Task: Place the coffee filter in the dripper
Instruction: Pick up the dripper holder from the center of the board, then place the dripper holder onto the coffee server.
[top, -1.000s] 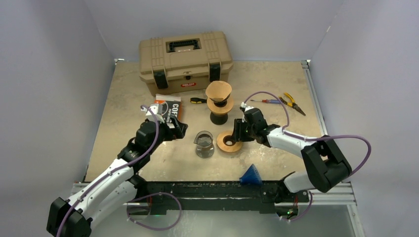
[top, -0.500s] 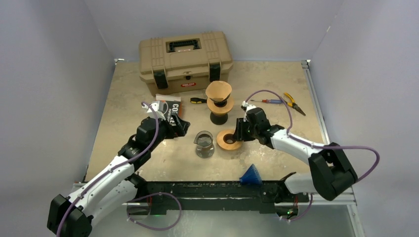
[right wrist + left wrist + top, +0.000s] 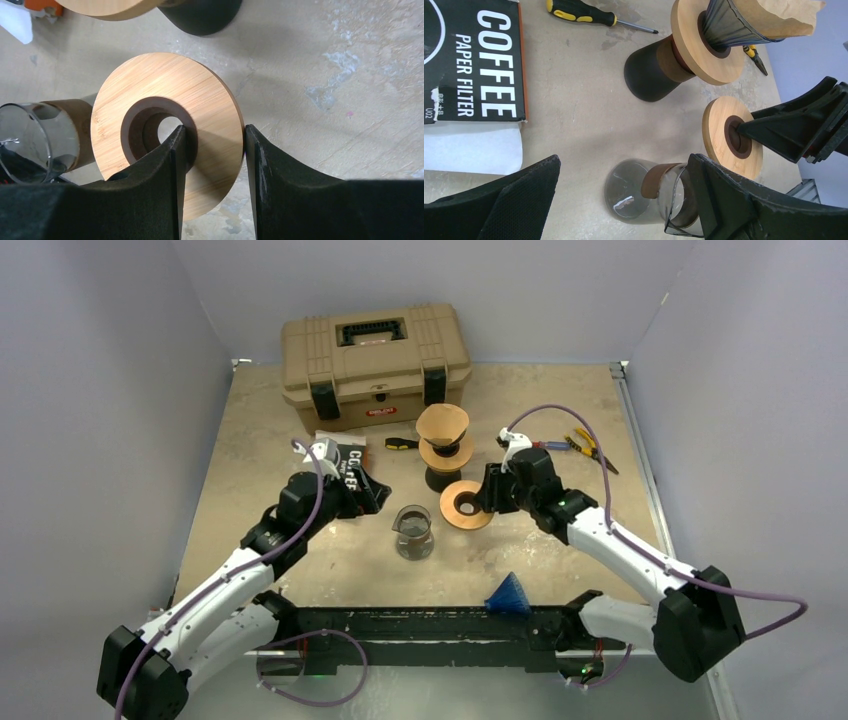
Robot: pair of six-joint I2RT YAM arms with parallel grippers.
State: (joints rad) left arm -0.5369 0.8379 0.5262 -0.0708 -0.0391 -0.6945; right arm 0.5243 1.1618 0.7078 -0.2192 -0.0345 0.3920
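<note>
A black cone dripper (image 3: 443, 443) (image 3: 724, 25) stands on a wooden disc and dark base, with a brown paper coffee filter (image 3: 442, 422) (image 3: 779, 17) in it. My right gripper (image 3: 485, 495) (image 3: 214, 135) is shut on a second wooden ring (image 3: 463, 505) (image 3: 200, 95) (image 3: 729, 135). One finger is in the ring's centre hole and the other on its outer rim. The ring hangs tilted above the table. My left gripper (image 3: 368, 492) (image 3: 624, 165) is open and holds nothing. It hovers by the coffee filter packet (image 3: 340, 458) (image 3: 474, 60).
A glass carafe (image 3: 413, 532) (image 3: 644, 192) (image 3: 35, 135) stands between the arms. A tan toolbox (image 3: 375, 365) is at the back. A yellow-handled screwdriver (image 3: 402, 443) (image 3: 584, 15), a red screwdriver (image 3: 535, 445) and pliers (image 3: 590, 448) lie nearby. A blue object (image 3: 508, 594) sits at the front edge.
My right gripper closed on the wooden ring and raised it off the table, back toward the dripper. My left arm edged slightly farther back.
</note>
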